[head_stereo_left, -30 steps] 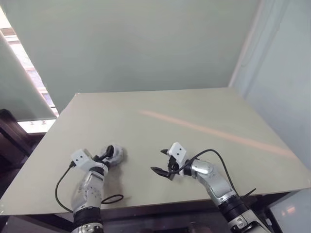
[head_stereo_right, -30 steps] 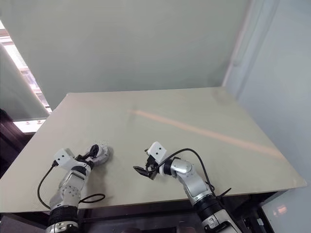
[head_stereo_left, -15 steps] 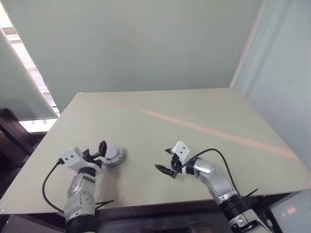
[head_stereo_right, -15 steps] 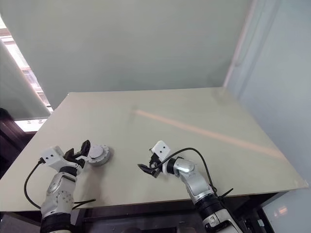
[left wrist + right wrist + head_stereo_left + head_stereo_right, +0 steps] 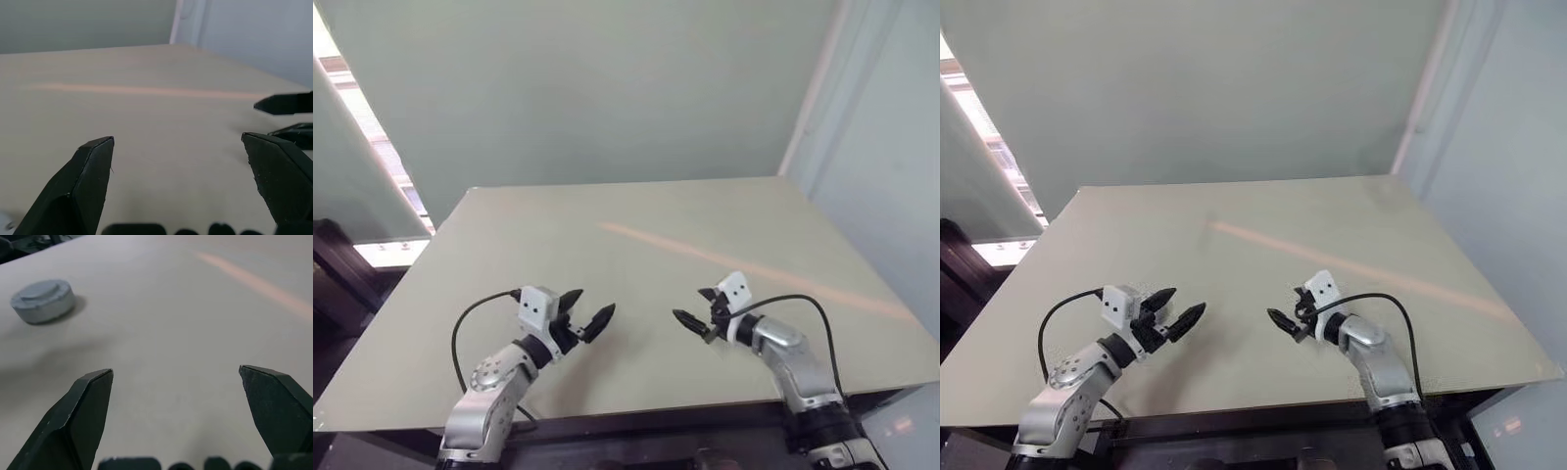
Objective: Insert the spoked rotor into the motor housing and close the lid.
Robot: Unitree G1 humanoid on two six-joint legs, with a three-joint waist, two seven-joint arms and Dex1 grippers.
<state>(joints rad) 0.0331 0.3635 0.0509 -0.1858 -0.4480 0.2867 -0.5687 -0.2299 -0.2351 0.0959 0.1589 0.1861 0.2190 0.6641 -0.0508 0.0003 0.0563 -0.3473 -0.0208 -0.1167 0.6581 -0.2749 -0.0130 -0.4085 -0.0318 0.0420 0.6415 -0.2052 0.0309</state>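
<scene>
One worktop [image 5: 705,225] carries one closed, grey round disc-shaped unit [image 5: 43,301], while two pincers, the left pincer [image 5: 588,312] and the right pincer [image 5: 693,306], each show two black fingers [image 5: 90,404], and one pale orange streak [image 5: 744,266] crosses the surface.

Pale beige table [image 5: 705,220] with faint orange stripe [image 5: 744,266], before a plain grey-green wall [image 5: 587,88].

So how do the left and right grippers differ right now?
The left gripper points rightward across the table; the right gripper points leftward, so their tips face each other. The right gripper's wrist view looks toward a grey disc lying on the table; the left gripper's wrist view looks at the right gripper's fingertips. Both are open, empty and near the table's front edge.
</scene>
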